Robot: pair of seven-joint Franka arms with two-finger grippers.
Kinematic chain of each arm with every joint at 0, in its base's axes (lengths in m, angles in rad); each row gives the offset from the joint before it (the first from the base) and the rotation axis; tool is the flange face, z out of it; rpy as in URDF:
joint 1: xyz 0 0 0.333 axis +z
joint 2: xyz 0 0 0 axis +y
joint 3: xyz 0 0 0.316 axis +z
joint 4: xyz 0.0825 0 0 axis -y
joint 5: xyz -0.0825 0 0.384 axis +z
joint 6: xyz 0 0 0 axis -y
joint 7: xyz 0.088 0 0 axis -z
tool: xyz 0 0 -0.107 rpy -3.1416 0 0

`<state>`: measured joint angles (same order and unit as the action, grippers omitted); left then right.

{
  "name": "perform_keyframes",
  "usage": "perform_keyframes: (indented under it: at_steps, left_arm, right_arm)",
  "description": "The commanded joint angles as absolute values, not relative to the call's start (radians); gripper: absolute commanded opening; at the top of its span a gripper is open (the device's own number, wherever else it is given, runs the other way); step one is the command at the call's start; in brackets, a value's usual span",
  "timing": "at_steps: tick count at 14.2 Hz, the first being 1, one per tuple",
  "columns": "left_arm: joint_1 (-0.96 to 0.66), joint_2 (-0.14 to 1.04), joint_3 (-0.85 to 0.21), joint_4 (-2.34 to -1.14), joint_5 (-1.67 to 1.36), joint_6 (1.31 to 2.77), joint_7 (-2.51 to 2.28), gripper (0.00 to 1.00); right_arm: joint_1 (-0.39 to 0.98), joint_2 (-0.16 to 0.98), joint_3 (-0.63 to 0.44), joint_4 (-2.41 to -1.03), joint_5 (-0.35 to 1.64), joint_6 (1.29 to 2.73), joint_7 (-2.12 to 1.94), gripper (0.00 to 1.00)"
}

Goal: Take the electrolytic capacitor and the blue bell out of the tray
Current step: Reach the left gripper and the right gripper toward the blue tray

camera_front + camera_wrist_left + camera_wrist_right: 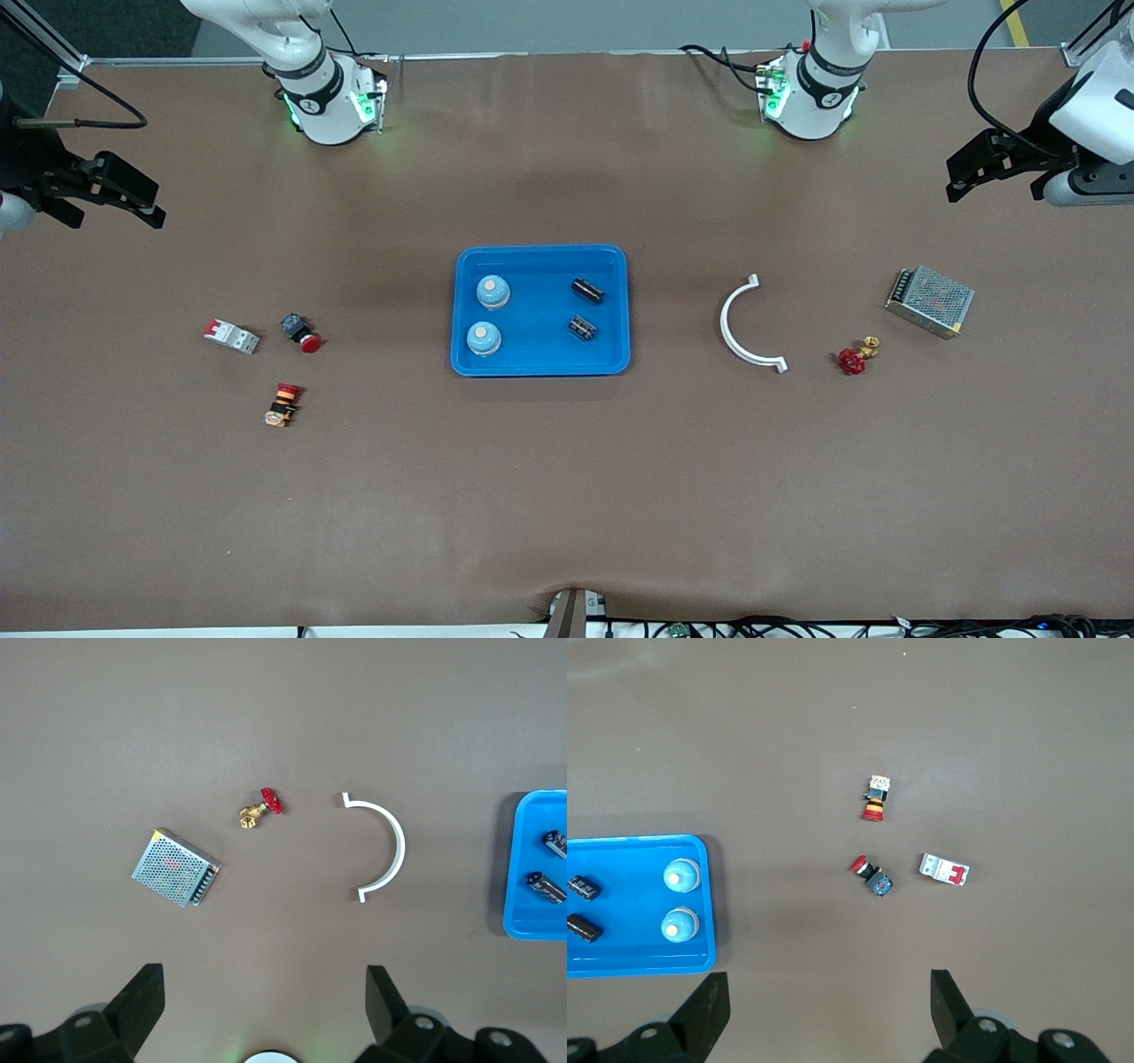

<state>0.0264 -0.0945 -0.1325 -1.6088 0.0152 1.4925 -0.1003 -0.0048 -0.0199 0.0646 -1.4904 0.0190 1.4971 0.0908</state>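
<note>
A blue tray (540,363) sits mid-table. In it lie two light-blue bells (493,291) (484,338) toward the right arm's end and two black capacitors (588,290) (581,328) toward the left arm's end. The right wrist view shows the tray (638,967), the bells (681,873) and the capacitors (583,887). The left wrist view shows the tray's edge (514,904) and the capacitors (558,842). My left gripper (961,177) is open and empty, up at the left arm's end of the table. My right gripper (146,204) is open and empty, up at the right arm's end.
Toward the left arm's end lie a white curved bracket (740,323), a red-handled brass valve (856,356) and a metal mesh power supply (929,301). Toward the right arm's end lie a white breaker (231,336) and two red push-buttons (301,332) (283,404).
</note>
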Motion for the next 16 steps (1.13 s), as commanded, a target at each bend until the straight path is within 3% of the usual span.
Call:
perform_keyframes:
  at_steps: [1, 11, 16]
  left_arm:
    - [0.031, -0.084, -0.133, -1.582, 0.018, 1.473, -0.087, 1.0]
    - [0.015, -0.019, -0.149, -1.649, 0.02, 1.462, -0.148, 1.0]
    - [-0.009, 0.095, -0.291, -1.649, -0.048, 1.518, -0.469, 1.0]
  right_arm:
    - [-0.012, -0.034, 0.064, -1.508, 0.021, 1.509, 0.081, 1.0]
    - [-0.014, -0.031, 0.063, -1.508, 0.02, 1.514, 0.081, 1.0]
    - [-0.011, -0.029, 0.063, -1.514, 0.021, 1.522, 0.097, 1.0]
